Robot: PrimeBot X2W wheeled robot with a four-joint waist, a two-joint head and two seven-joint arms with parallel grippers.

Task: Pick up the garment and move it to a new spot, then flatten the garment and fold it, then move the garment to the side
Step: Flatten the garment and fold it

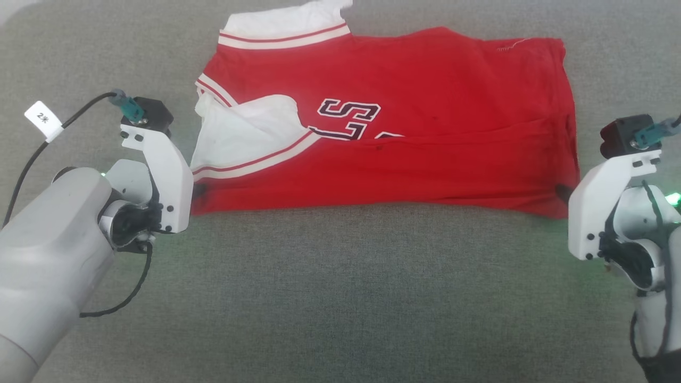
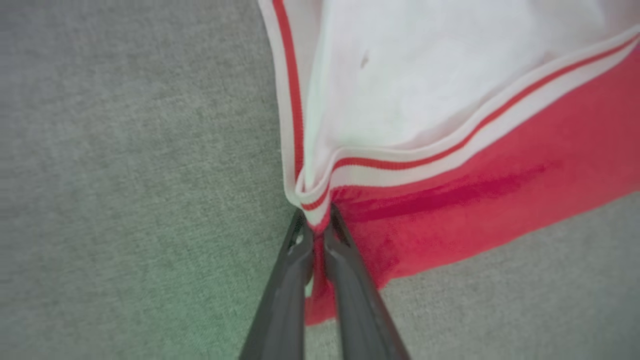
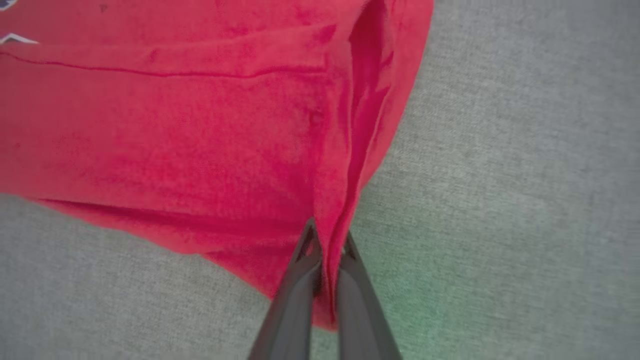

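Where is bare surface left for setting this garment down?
Widest bare patch: grey surface on the near side of the garment. Narrower strips flank it left and right. Crowded: its near corners, pinched by the left gripper and right gripper.

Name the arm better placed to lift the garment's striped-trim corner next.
Left: the left gripper has its jaws shut on the garment at that trim; the right gripper pinches the plain red near corner.

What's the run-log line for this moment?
garment: part-folded, flat on grey surface | left end effector: shut on striped-trim corner | right end effector: shut on red corner
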